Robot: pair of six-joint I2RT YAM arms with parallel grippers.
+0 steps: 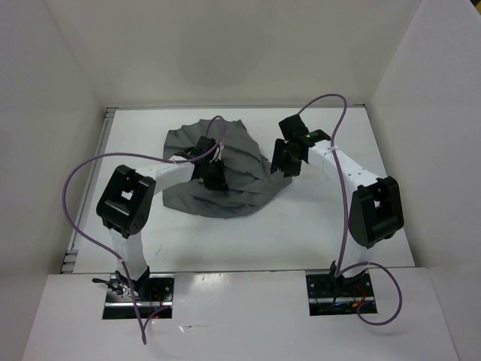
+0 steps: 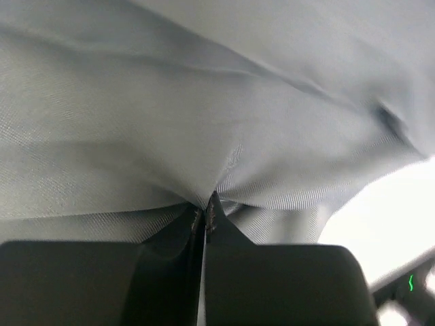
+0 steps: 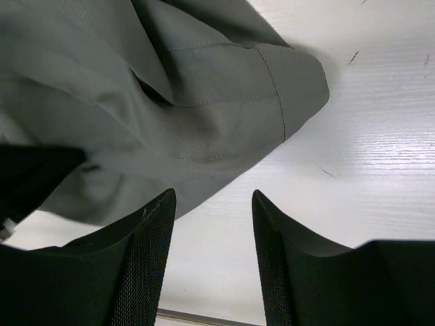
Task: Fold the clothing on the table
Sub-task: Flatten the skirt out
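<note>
**Table.** The flat, glossy white table (image 1: 316,233) extends under and beyond both arms. It gives the fabric little friction. A sideways pull probably slides the whole heap instead of folding it.

**Garment.** The soft mid-grey fabric garment (image 1: 244,188) lies crumpled, not spread out. It sits beneath and around the left gripper (image 2: 206,216) and reaches to just ahead and left of the right gripper (image 3: 212,200). Its outline is irregular and several layers overlap. Any fold started from this shape risks locking in the creases.

**Left gripper.** It is clenched on a small peak of the grey fabric, which is drawn into a pucker at the closed tips.
- The bite is thin, so a fast lift may pull the fabric free.
- The pinch sits in the body of the heap, away from any edge. Lifting here likely raises a tent rather than a clean flap.
- The frames do not show how many layers are caught.

**Right gripper.** It is released, with its jaws apart over bare table and nothing between them. The hemmed corner (image 3: 292,88) lies ahead of the fingers.
- A straight descent closes on nothing or scrapes the surface.
- The gripper must advance toward the hem before it closes.

**Cable.** The purple cable (image 1: 75,195) loops above the garment behind the left gripper, and a high lift could snag it.
</note>
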